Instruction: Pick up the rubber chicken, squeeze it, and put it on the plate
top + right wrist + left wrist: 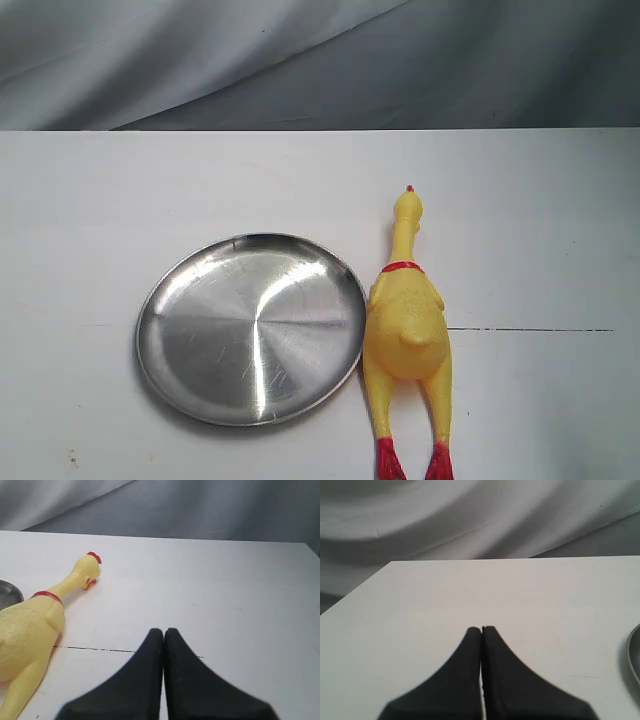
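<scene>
The rubber chicken (405,330) lies near-to-far, head far, right of the plate (250,330). The right hand (163,630), I think nearer, and the left hand (481,628) are pressed together.

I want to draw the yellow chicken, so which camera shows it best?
The exterior view: the rubber chicken lies there from red comb to red feet, beside the plate. The right wrist view catches only its head, neck, collar and part of the body and one leg. The left wrist view shows none of it.
</scene>
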`<state>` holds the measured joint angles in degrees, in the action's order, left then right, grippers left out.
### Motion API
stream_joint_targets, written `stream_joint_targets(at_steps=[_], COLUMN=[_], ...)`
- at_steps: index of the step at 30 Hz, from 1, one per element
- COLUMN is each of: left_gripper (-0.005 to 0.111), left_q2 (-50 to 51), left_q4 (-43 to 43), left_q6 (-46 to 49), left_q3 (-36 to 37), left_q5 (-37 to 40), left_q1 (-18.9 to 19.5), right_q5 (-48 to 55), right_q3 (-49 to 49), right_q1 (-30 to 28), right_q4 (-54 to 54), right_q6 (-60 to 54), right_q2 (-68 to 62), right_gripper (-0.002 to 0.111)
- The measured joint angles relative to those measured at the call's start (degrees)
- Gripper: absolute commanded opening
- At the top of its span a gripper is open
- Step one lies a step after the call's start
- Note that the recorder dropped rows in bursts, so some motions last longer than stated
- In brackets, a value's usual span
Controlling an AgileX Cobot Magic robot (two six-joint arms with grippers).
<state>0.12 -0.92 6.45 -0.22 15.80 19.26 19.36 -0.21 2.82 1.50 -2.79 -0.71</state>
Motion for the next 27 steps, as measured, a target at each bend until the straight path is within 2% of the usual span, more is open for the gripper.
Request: stream_joint_targets(at_steps=[11,14,16,19,27], left_gripper=[0.0,0.0,0.0,0.0,0.0], left_q2=[0.0,0.0,0.0,0.0,0.0], left_q4=[0.0,0.0,0.0,0.0,0.0], left_q6=[0.0,0.0,0.0,0.0,0.0], left_q3=[0.0,0.0,0.0,0.0,0.0], left_q5=[0.0,0.0,0.0,0.0,0.0], left_q1=[0.0,0.0,0.0,0.0,0.0], right_q5=[-0.24,-9.98,-20.64,-29.18,-38.65], right_q3=[0.0,0.0,0.0,0.0,0.0], right_q1=[0.0,0.0,0.0,0.0,0.0], right_q4=[-0.19,1.35,2.8,3.28,3.62], right_q6=[0.0,0.0,0.0,0.0,0.0], right_q2=[0.0,0.0,0.0,0.0,0.1], right_gripper=[0.0,0.0,0.0,0.0,0.0])
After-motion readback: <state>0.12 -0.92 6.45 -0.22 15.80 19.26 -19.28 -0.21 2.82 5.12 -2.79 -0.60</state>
